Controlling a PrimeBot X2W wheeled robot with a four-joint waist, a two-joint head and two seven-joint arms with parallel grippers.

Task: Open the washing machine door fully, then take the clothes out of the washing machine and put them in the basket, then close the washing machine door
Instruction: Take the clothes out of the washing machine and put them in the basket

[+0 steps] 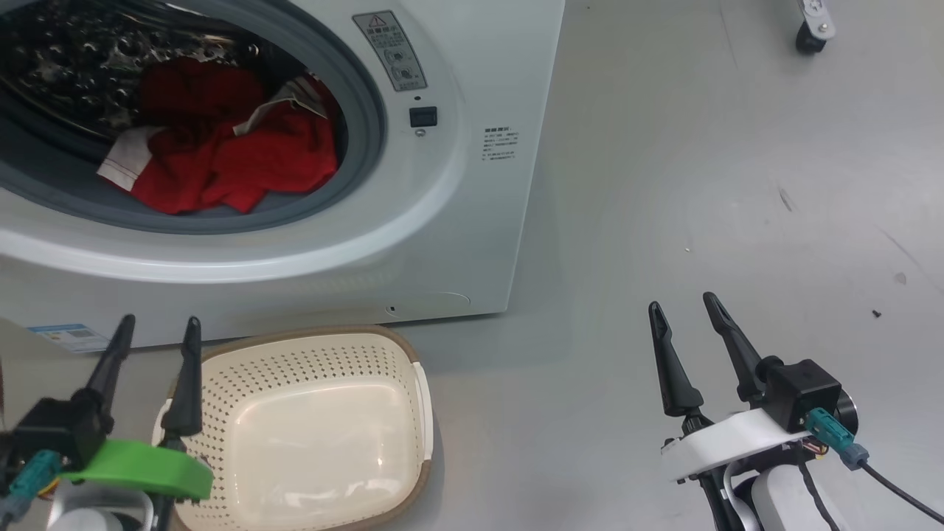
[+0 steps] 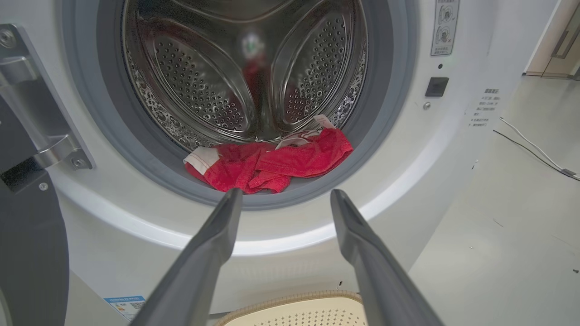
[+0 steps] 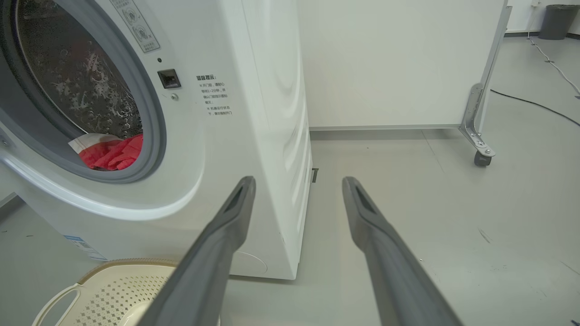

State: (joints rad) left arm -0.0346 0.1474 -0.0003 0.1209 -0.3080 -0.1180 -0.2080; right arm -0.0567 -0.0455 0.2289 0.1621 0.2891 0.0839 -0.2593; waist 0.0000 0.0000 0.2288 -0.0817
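At the drum's front lip, low in the opening: the clothes (image 2: 267, 163), red jersey fabric bunched in one heap, a white-trimmed hem at its left end, its near edge lying on the grey gasket (image 2: 113, 136).

Around them: the washing machine (image 1: 457, 206), mouth unobstructed. The washing machine door (image 2: 27, 253) stands swung aside at the left edge of the left wrist view, below its metal hinge (image 2: 50, 149).

Below the mouth, on the floor close to the machine's base: the basket (image 1: 317, 428), empty.

Left gripper (image 1: 161, 320): fingers spread wide, holding nothing, near the basket's left rim, pointed at the heap.

Right gripper (image 1: 681, 302): fingers equally wide, holding nothing, well to the right over bare floor (image 1: 737, 184).

Step in hand, as judged: the first reach for the clothes.

Handling note: send the left fingers over the gasket lip and straddle the thickest red fold rather than the thin hem. Close fully before lifting. Draw out low so trailing cloth clears the rubber.
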